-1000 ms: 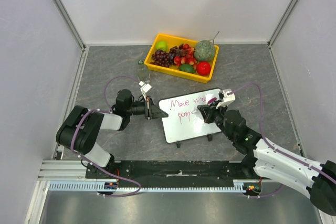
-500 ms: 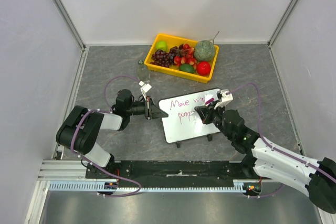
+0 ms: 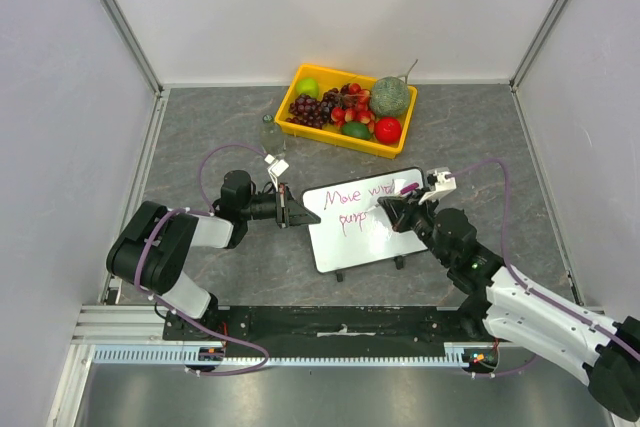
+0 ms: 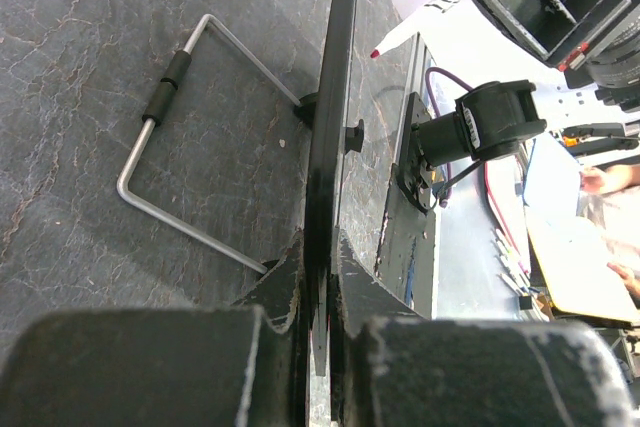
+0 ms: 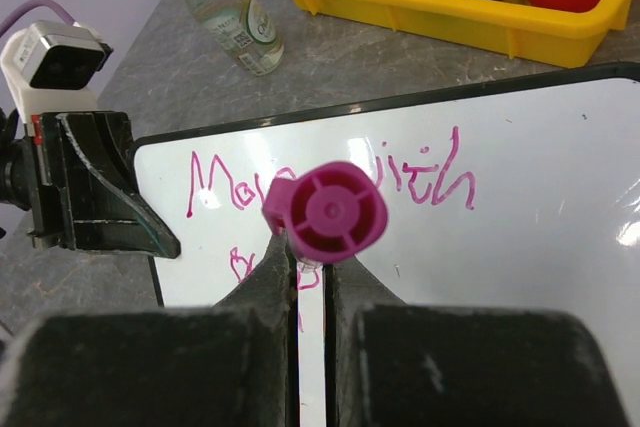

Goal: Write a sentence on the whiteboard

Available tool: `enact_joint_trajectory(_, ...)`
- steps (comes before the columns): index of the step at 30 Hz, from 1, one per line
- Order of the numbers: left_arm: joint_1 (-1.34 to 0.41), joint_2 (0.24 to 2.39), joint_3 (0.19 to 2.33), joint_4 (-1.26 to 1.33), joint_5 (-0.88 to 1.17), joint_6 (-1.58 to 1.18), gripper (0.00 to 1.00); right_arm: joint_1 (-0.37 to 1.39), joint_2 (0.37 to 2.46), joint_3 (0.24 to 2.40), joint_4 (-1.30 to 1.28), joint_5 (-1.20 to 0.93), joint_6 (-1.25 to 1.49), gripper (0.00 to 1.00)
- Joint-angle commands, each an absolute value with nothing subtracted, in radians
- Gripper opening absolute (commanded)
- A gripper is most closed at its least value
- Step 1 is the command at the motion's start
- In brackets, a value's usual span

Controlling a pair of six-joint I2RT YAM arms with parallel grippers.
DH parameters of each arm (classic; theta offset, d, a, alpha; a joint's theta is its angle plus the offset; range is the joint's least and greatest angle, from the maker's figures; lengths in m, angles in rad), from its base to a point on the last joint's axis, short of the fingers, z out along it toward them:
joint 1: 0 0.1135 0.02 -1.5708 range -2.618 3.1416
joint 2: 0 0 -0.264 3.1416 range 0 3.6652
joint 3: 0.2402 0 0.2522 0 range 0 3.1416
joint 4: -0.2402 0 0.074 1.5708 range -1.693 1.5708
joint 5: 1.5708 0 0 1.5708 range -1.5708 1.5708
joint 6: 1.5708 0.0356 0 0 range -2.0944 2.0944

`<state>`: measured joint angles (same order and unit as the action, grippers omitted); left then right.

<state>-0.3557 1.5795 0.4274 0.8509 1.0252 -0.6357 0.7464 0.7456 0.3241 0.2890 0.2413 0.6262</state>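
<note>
The whiteboard lies tilted on the grey table, and my left gripper is shut on its left rim. In the left wrist view the rim runs edge-on between the jaws of that gripper. The sentence is thin magenta lettering in two lines. My right gripper is shut on a magenta marker, tip down at the second line. From the right wrist, the marker's cap end stands above the gripper and hides part of the lettering.
A yellow tray of fruit stands behind the whiteboard. A small clear bottle is at its left. The board's wire stand rests on the table under it. Metal frame posts and walls bound the table on three sides.
My right gripper with the marker shifted slightly left, then back right, over the second line. The left gripper and the whiteboard have stayed put.
</note>
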Motion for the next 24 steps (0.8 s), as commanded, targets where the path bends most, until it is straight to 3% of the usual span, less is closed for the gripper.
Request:
enact_joint_trajectory(1,-0.376,1.6,0.425,0.776,1.005,-0.541,0.02,0.729,0.756,0.359,0.279,0.259,0.618,0.0)
enact_joint_trajectory(24,-0.379,1.601,0.426,0.778,1.006,-0.541,0.02,0.703,0.795,0.325,0.29,0.224,0.621,0.0)
